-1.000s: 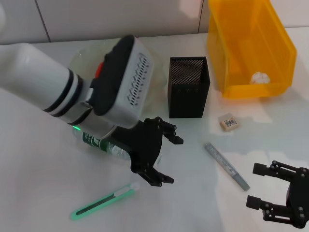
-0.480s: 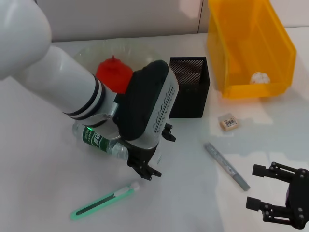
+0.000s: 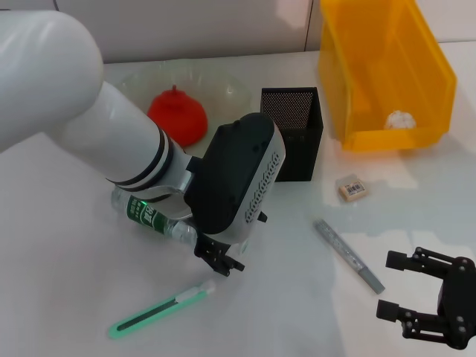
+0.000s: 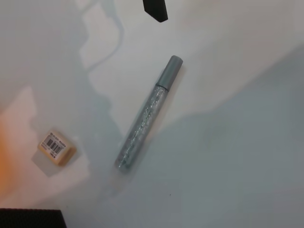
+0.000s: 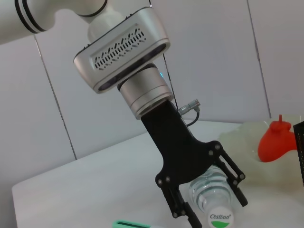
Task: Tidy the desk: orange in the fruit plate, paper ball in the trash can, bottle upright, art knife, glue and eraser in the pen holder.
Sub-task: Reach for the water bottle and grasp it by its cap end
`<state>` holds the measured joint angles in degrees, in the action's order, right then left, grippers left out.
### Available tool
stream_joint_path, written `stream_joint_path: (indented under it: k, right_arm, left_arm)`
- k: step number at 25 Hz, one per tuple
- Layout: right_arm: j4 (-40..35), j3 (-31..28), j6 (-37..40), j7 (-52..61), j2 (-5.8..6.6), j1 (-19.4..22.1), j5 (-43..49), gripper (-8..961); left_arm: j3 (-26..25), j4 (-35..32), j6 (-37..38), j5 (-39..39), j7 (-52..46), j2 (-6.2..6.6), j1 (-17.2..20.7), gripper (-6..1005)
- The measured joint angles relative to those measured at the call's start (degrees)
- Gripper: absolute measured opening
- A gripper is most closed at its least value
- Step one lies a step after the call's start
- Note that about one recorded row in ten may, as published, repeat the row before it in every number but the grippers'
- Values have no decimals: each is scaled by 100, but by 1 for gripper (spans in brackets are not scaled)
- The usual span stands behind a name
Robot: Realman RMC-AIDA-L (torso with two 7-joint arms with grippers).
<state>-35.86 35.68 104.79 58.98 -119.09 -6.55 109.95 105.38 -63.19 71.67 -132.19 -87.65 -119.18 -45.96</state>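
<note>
We count one bottle [image 3: 152, 219], one art knife [image 3: 158, 310], one glue stick [image 3: 348, 255] and one eraser [image 3: 352, 188]. Our left gripper [image 5: 209, 199] straddles the lying bottle, fingers spread, not visibly clamped. Our right gripper [image 3: 416, 305] rests open, empty.

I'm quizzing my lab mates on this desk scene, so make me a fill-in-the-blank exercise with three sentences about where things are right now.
1. The crumpled white paper ball lies inside the ____ plastic bin.
2. The clear plastic bottle with the green label lies on its ____ on the white table, with the left gripper down around it.
3. The red-orange fruit sits in the clear ____, left of the black mesh pen holder.

Missing words: yellow; side; plate
</note>
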Motion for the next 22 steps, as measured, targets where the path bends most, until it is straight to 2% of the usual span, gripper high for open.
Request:
stream_joint_path:
  k: [5, 12, 22]
  right_arm:
    - [-2, 2, 2, 21, 11, -13, 0, 784]
    - [-43, 44, 5, 85, 17, -22, 0, 783]
    - [-44, 22, 6, 87, 12, -22, -1, 783]
  left_arm:
    - [162, 78, -173, -54, -155, 0, -53, 781]
    - [338, 70, -230, -290, -321, 0, -70, 571]
    - [500, 37, -222, -509, -430, 0, -91, 493]
